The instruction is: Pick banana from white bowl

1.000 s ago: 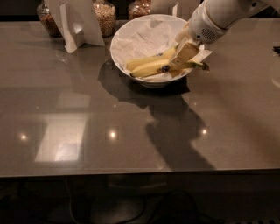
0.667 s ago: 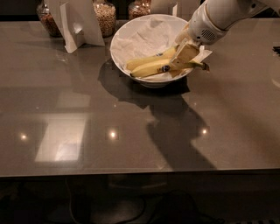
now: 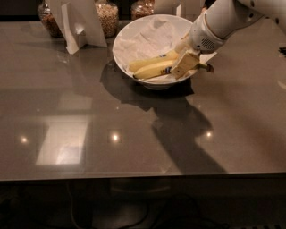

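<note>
On my screen, a glossy grey-brown tabletop (image 3: 67, 103) fills the frame, with bright light reflections on its near half. At the far left edge stands a glass jar of dark grain (image 3: 47, 19). Just to its right is a white folded paper stand (image 3: 79, 23), then a glass jar of pale grain (image 3: 107, 18), and a third jar (image 3: 143, 7) is cut off by the top of the frame.

Right of centre sits the wide, shallow white bowl (image 3: 119, 50), lined with crumpled white paper (image 3: 149, 38). The long yellow banana with a small blue sticker (image 3: 152, 70) lies across the bowl's near side, and its dark stem tip pokes out past the right rim. A shorter yellow banana lies touching it, just behind.

My robot's white arm (image 3: 223, 18) reaches down from the upper right. Its gripper (image 3: 184, 65) sits low at the bowl's right rim, over the long banana between sticker and stem. I cannot tell whether the jaws are clamped on the banana.
</note>
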`<state>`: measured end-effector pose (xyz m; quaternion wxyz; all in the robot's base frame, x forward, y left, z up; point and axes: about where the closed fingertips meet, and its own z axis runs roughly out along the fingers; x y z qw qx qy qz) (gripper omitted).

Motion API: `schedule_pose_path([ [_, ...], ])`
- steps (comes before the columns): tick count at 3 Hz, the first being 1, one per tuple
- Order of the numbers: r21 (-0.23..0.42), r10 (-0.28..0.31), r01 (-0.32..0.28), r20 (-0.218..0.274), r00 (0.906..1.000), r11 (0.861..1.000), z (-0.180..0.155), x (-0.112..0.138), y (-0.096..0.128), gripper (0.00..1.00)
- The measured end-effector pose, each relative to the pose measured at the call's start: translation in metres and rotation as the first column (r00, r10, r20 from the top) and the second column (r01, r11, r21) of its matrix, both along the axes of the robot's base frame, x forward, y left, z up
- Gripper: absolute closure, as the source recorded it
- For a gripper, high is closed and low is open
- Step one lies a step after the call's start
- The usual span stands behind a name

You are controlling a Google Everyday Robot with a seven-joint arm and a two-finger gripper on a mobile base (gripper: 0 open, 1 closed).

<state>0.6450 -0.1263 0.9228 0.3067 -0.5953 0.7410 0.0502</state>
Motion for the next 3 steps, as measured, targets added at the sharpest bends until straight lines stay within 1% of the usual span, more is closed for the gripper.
schedule_pose_path([
  [3, 0.008, 0.026, -0.026, -0.029, 0.9992, 1.0, -0.015, 0.001, 0.015, 0.46],
])
